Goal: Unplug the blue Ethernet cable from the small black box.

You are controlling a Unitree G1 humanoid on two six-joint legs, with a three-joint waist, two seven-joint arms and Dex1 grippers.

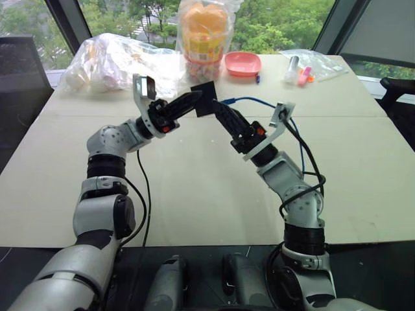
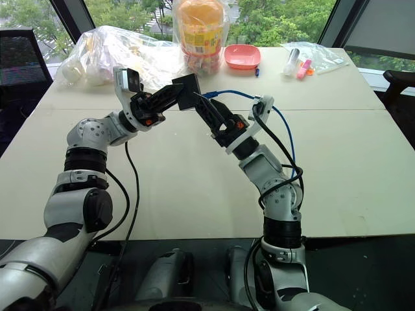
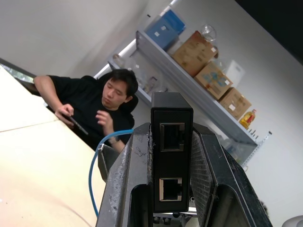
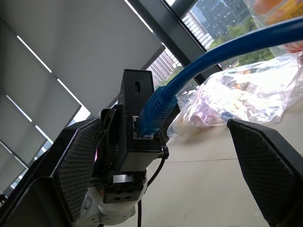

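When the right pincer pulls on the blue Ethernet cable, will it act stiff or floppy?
Probably floppy: the blue Ethernet cable hangs in a loose arc from the small black box, so slack may give before the plug moves. Its moulded plug looks stiffer, likely the better grip. The open right pincer straddles it.

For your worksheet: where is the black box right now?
In the head views, the box is above the table's centre, clamped in the left pincer, with the open right pincer beside it.

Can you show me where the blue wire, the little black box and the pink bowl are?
blue Ethernet cable [image 4: 156,111]: right wrist view, on its plug boot.
small black box [image 3: 171,156]: left wrist view, on its port face.
pink bowl [image 1: 242,63]: left eye view, on its rim.
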